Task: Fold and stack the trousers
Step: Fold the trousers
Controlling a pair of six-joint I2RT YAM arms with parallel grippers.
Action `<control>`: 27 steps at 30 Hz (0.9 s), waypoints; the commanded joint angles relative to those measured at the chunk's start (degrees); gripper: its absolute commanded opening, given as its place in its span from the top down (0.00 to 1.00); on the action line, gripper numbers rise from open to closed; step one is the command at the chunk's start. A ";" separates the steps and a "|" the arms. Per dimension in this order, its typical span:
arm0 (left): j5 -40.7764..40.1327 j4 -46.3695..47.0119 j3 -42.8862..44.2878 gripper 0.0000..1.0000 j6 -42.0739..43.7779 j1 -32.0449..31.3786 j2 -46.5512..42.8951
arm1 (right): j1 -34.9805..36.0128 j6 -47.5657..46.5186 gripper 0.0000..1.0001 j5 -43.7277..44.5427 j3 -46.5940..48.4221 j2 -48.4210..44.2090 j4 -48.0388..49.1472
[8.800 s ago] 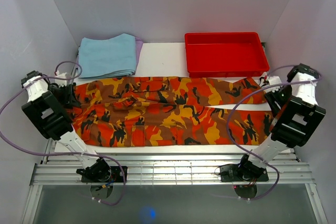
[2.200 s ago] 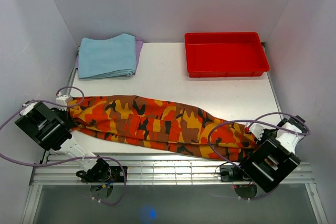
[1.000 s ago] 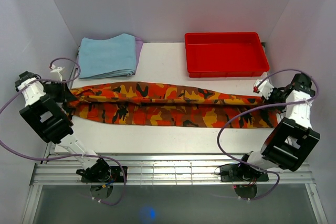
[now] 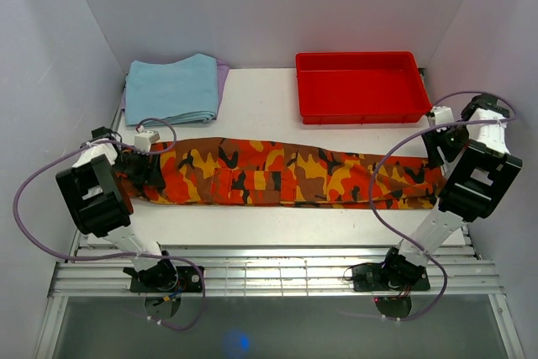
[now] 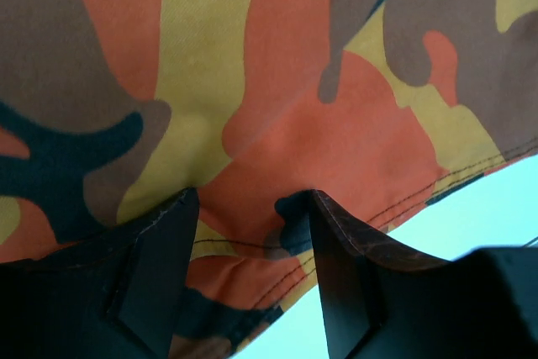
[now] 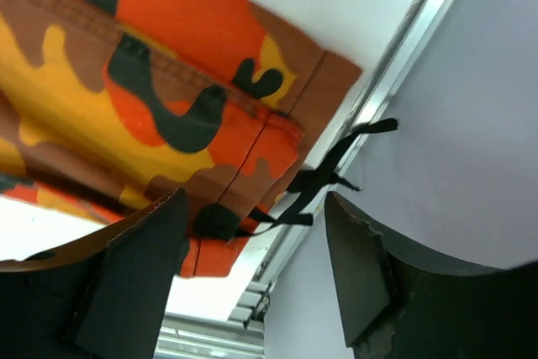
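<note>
The trousers (image 4: 286, 176), in orange, red, yellow and black camouflage, lie folded lengthwise in a long band across the white table (image 4: 261, 98). My left gripper (image 4: 143, 167) hovers over their left end. In the left wrist view it (image 5: 252, 245) stands open above the stitched edge of the trousers (image 5: 277, 98), holding nothing. My right gripper (image 4: 437, 145) is at the band's right end, close to the wall. The right wrist view shows it (image 6: 252, 241) open above the cuff of the trousers (image 6: 151, 98), where a black drawstring (image 6: 328, 178) trails off.
A folded light blue cloth (image 4: 172, 90) lies at the back left. A red plastic tray (image 4: 361, 113) sits at the back right. White walls close in on both sides, and the right wall (image 6: 454, 124) is next to my right gripper. A metal rail (image 4: 269, 271) runs along the near edge.
Both grippers have opened and let go of the trousers, which now lie slack on the table. The left arm has moved right over the waist end; the right arm has moved slightly toward the back of the table.
</note>
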 commanded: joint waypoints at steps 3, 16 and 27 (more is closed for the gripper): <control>-9.07 1.78 -0.19 0.34 -1.47 0.40 4.61 | 1.84 1.28 0.27 0.73 -2.40 -0.28 7.07; -9.86 -1.30 5.26 0.35 -0.68 0.40 9.63 | 3.86 -18.06 0.38 0.38 -4.26 3.40 2.16; -9.86 -0.78 5.08 0.35 -0.76 0.40 9.54 | 5.18 -19.65 0.44 6.36 -3.21 6.75 4.44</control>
